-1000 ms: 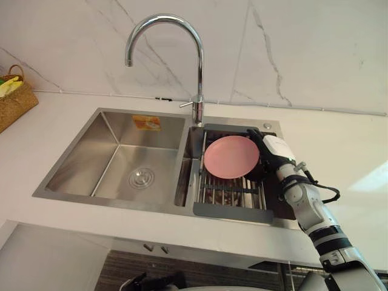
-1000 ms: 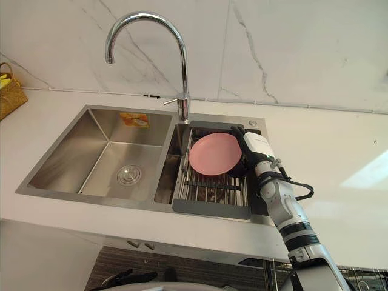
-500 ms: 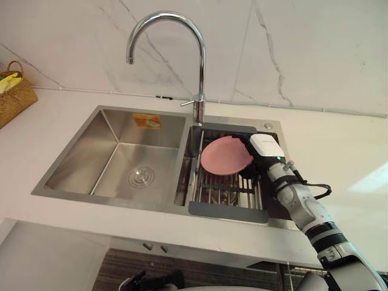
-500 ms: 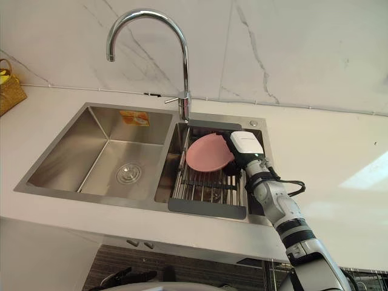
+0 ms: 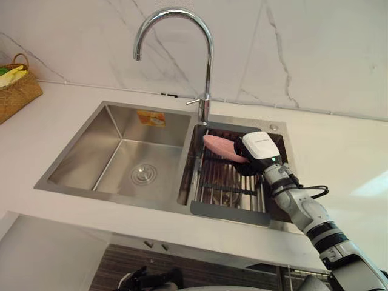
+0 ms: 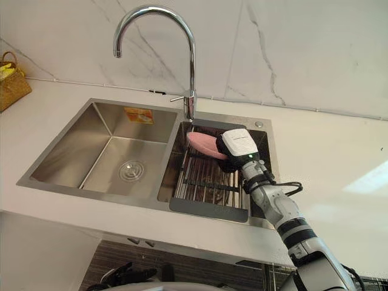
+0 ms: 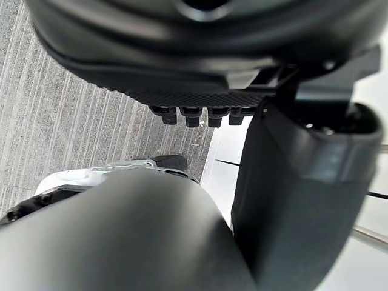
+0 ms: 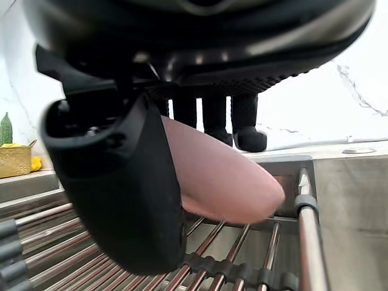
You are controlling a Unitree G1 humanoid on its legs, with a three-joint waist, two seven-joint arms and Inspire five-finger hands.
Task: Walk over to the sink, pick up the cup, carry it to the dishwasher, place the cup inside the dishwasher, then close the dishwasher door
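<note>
So far only the opening steps looked done. The robot stood at the sink [image 5: 91,157], with its right hand [image 5: 259,148] down in the right-hand basin, over the rack [image 5: 227,185] below the tap [image 5: 208,66]. No cup was to be seen; the thing in hand was a pink plate [image 5: 219,147]. The right wrist view showed the thumb [image 8: 121,194] on one face of the plate and the fingers [image 8: 248,124] curled over the other, so the hand was pinched shut on it. The plate was tilted, with its free edge just above the rack bars; whether it touched them I could not tell. The left hand [image 7: 200,66] hung low over the floor, fingers loose, holding nothing. By my reading the pickup was under way but not finished. Left to do: lift the plate clear of the sink, carry it to the dishwasher, set it inside and close the door. A basket [image 5: 18,91] sat on the bench [image 5: 339,151] at far left.
</note>
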